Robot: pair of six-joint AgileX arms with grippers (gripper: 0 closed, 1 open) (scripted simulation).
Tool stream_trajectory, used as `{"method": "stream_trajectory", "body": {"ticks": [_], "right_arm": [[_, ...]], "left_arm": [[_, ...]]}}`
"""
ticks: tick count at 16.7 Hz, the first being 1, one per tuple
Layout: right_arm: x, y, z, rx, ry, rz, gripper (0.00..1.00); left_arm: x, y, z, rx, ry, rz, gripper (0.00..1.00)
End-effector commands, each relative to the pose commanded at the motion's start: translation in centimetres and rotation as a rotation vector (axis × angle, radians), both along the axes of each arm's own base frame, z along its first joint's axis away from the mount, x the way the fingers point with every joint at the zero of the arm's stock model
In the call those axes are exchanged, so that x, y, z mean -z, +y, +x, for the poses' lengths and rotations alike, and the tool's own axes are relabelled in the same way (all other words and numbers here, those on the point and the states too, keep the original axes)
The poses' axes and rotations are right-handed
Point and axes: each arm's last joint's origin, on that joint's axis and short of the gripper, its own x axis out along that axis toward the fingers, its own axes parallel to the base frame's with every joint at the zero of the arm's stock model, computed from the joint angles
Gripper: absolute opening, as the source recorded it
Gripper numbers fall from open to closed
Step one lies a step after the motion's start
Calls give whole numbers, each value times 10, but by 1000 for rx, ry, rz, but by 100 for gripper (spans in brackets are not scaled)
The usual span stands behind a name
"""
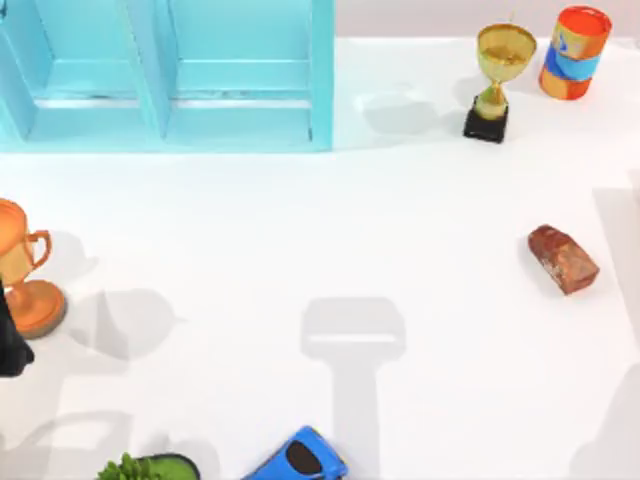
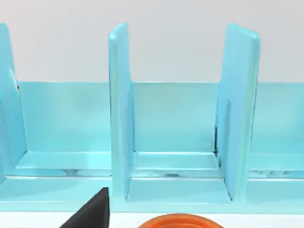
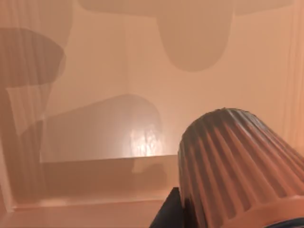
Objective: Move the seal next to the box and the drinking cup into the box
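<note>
The seal, a reddish-brown mottled block, lies on its side on the white table at the right, with no gripper near it. In the right wrist view the drinking cup, dark brown and ribbed, hangs close to the camera inside the tan walls of the box. My right gripper is shut on the cup, and one dark finger presses against its side. My left gripper is parked at the table's left edge, beside the orange trophy.
A blue shelf unit stands at the back left and faces the left wrist camera as blue shelf dividers. A gold trophy and an orange-and-blue can stand at the back right. A green plant and a blue toy car sit at the front edge.
</note>
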Motion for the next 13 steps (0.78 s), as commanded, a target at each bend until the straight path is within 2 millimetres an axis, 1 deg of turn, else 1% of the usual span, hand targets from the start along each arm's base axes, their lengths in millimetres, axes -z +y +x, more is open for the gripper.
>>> {"method": "stream_trajectory", "body": {"ticks": [3,6,9,13], "right_arm": [[22,1,-3,14,12,9,0],[41,3,-4,-17,38,10,0],[50,2,-2,-46,50,6,0],[51,2,-2,-50,52,6,0]], "left_arm": [[0,0,0,0,0,0,100],[0,0,0,0,0,0,100],[0,0,0,0,0,0,100],[0,0,0,0,0,0,100]]}}
